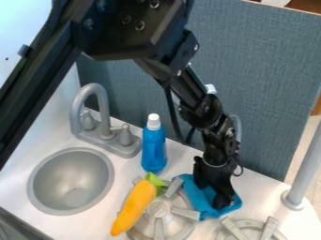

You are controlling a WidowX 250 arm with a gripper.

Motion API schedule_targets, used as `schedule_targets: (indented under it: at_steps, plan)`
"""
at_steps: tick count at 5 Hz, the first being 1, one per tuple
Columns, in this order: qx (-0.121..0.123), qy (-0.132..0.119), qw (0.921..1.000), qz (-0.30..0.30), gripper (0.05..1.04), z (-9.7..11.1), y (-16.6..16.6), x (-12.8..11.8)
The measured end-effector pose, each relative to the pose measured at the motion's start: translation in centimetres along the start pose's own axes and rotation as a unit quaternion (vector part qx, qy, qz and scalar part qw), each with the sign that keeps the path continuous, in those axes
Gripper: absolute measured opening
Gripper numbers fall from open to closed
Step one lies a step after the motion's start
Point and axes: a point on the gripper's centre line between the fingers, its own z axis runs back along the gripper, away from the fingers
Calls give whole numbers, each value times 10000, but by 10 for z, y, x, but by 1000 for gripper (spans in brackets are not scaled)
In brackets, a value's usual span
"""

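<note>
Where one blue cloth [196, 197] edges a grey burner [160, 209], one black gripper [220, 204] touches it (open or closed, cannot tell); adjacent: orange toy carrot [134, 207], blue bottle [153, 151]

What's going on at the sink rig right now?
The robot arm's black pincer is down at a crumpled blue cloth beside a round grey stove burner; can't tell whether it has a grip on it. An orange carrot-shaped toy with a green top lies at the burner's other side. Behind them, a blue bottle with a white cap stands upright, near the grey faucet and round grey sink basin.
</note>
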Motion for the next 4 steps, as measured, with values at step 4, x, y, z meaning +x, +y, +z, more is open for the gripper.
schedule_targets:
  at_steps: [4]
  plan:
    - [309,-301,9990,123,1001,-4,24,61]
